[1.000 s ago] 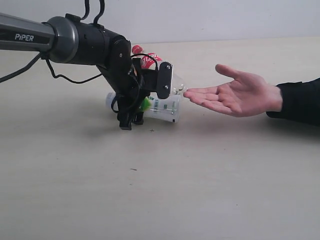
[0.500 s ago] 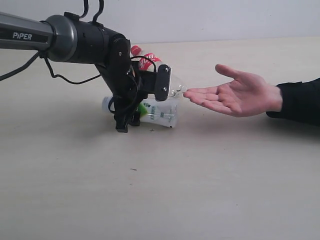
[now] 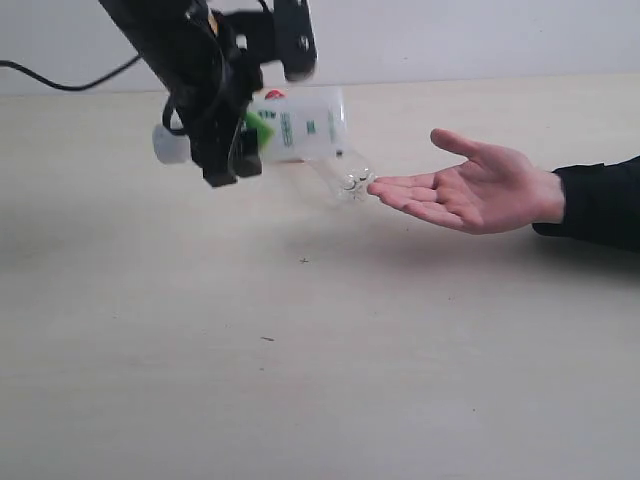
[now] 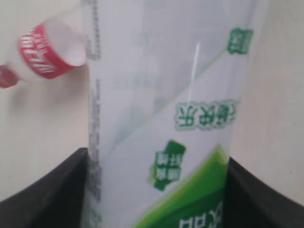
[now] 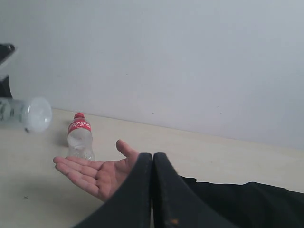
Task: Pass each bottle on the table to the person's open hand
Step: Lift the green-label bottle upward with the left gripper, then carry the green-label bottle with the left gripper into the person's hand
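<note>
Bottle in play is the small clear plastic bottle with a green-and-white label [image 3: 312, 120]. It hangs on its side in the air, clear of the pale beige worktop [image 3: 400, 350]. Its white cap points away from the person and its base points toward the open bare hand [image 3: 470, 190], near the fingertips but not yet over the palm. The black left tool [image 3: 258, 125] pinches it across the labelled middle, one finger on each side.

It looks empty, so I judge it very light, thin-walled and easy to dent, with a slick film label. The middle of the body seems a fair place to hold. A hard squeeze could buckle it, though, and a loose one could let it slide or swing.

Behind and below it, a clear plastic bottle with a red label and red cap [image 3: 340, 178] lies on the worktop, its base just beside the person's fingertips. It looks just as light and would likely roll; its label band seems the spot to take.

The right tool [image 5: 152, 159], out of the wide view, has its fingers pressed together on nothing. I see no other bottles.
</note>
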You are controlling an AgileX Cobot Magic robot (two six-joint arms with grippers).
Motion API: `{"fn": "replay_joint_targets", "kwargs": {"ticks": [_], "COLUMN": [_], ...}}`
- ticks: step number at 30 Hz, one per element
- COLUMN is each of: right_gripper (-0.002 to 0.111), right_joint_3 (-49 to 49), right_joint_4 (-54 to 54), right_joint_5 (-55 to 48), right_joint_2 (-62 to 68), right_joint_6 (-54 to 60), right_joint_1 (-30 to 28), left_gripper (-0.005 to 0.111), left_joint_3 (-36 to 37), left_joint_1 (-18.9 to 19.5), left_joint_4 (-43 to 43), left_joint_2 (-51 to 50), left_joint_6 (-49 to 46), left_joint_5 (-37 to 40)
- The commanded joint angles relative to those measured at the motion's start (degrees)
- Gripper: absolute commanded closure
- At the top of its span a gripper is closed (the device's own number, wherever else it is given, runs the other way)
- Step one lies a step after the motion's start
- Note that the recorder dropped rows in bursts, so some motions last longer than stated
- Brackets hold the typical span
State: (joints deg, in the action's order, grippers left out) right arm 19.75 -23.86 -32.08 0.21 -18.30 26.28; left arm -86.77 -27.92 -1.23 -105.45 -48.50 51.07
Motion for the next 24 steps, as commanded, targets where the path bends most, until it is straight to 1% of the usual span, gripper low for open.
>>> {"fn": "replay_joint_targets", "kwargs": {"ticks": [1, 4, 8, 10, 13, 16, 18, 20, 22, 24], "right_gripper": [0.108, 0.108, 0.108, 0.108, 0.108, 0.108, 0.108, 0.108, 0.108, 0.108], "right_joint_3": [0.35, 0.35, 0.35, 0.35, 0.35, 0.35, 0.35, 0.35, 0.35, 0.35], "right_joint_4": [-0.27, -0.27, -0.27, -0.27, -0.27, -0.27, -0.27, -0.27, -0.27, -0.27], "right_joint_5": [0.5, 0.5, 0.5, 0.5, 0.5, 0.5, 0.5, 0.5, 0.5, 0.5], "right_joint_2": [-0.21, -0.21, -0.21, -0.21, -0.21, -0.21, -0.21, -0.21, -0.21, -0.21], "right_joint_6": [0.14, 0.14, 0.14, 0.14, 0.14, 0.14, 0.14, 0.14, 0.14, 0.14], "right_joint_1": [-0.27, -0.27, -0.27, -0.27, -0.27, -0.27, -0.27, -0.27, -0.27, -0.27], "left_gripper": [0.107, 0.107, 0.107, 0.107, 0.107, 0.107, 0.107, 0.107, 0.107, 0.107], "left_joint_3": [-1.31, -1.4, -2.08, -2.7, -3.19, -3.27, -3.39, -3.51, -3.61, -4.36], "left_joint_1": [-0.2, -0.2, -0.2, -0.2, -3.16, -7.02, -9.95, -13.22, -16.18, -18.41], "left_joint_4": [-0.08, 0.04, 0.27, 0.6, 0.74, -0.37, -4.28, -10.55, -15.99, -19.31], "left_joint_2": [8.75, 13.06, 16.28, 16.38, 16.23, 15.28, 14.24, 12.72, 10.91, 8.25], "left_joint_6": [17.0, 24.36, 39.93, 43.23, 35.41, 27.34, 24.27, 20.49, 12.78, 4.96], "left_joint_5": [0.99, 1.24, 4.26, 5.18, 8.18, 8.14, 6.28, 4.18, 3.34, 3.01]}}
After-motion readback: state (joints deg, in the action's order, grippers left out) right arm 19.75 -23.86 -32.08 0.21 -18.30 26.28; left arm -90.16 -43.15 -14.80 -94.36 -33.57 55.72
